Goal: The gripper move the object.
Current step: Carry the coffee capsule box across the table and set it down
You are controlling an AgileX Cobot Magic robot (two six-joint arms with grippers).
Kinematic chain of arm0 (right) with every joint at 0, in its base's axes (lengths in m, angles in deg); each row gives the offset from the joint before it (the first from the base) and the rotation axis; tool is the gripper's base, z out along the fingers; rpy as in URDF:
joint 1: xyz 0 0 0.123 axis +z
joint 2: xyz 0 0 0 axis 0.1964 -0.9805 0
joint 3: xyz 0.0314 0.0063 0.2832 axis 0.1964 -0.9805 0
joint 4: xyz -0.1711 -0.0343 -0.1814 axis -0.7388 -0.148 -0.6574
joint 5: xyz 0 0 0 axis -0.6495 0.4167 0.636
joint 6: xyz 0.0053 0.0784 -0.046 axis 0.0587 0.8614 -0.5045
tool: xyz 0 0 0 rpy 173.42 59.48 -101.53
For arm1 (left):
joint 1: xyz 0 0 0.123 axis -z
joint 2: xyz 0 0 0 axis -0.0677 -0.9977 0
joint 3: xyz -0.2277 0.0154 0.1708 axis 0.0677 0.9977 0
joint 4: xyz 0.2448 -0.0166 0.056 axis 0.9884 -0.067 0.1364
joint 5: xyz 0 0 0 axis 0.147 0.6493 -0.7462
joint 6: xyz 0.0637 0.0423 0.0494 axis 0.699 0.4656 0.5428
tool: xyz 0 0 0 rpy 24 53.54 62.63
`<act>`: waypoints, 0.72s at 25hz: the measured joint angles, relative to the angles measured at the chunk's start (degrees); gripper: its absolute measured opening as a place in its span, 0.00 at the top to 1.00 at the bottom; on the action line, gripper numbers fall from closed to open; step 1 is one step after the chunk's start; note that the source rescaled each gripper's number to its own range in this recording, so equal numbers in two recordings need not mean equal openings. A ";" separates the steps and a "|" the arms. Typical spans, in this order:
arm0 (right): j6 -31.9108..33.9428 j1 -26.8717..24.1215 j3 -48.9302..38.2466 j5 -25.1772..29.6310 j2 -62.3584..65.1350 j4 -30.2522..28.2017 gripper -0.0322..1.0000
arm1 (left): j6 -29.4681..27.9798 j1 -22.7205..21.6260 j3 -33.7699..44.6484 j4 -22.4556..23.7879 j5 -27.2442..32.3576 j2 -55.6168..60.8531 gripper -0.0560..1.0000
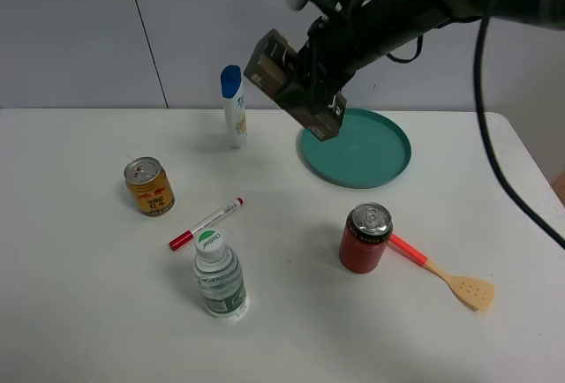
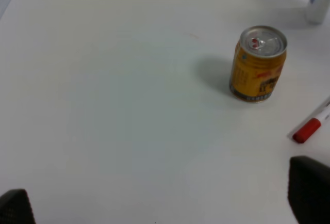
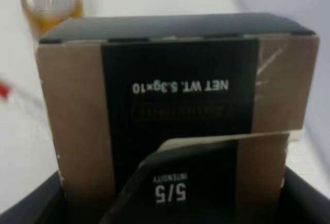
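Observation:
My right gripper [image 1: 320,72] is shut on the long dark brown box [image 1: 291,86] and holds it tilted in the air above the left rim of the teal plate [image 1: 381,158]. In the right wrist view the box [image 3: 175,105] fills the picture, with "NET WT." and "5/5" in white print, and a dark finger [image 3: 36,206] stands at each lower corner. My left gripper [image 2: 165,208] is out of the high view; its two dark fingertips [image 2: 309,193] stand wide apart over bare table, with nothing between them.
A yellow can [image 1: 148,186], a red-capped marker [image 1: 207,222], a water bottle [image 1: 218,274], a blue-capped white bottle [image 1: 233,106], a red can [image 1: 366,237] and a red-handled wooden spatula [image 1: 441,272] are on the white table [image 1: 79,304]. The yellow can [image 2: 258,63] also shows in the left wrist view.

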 joint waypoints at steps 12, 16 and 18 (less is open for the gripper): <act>3.27 6.64 0.00 -6.01 -13.88 -7.07 0.97 | 0.00 0.00 0.00 0.00 0.00 0.00 0.00; 5.15 6.64 0.19 -10.18 -15.93 -7.51 0.97 | 0.00 0.00 0.00 0.00 0.00 0.00 0.00; 5.27 6.64 0.19 -11.53 -16.85 -7.51 0.97 | 0.00 0.00 0.00 0.00 0.00 0.00 0.00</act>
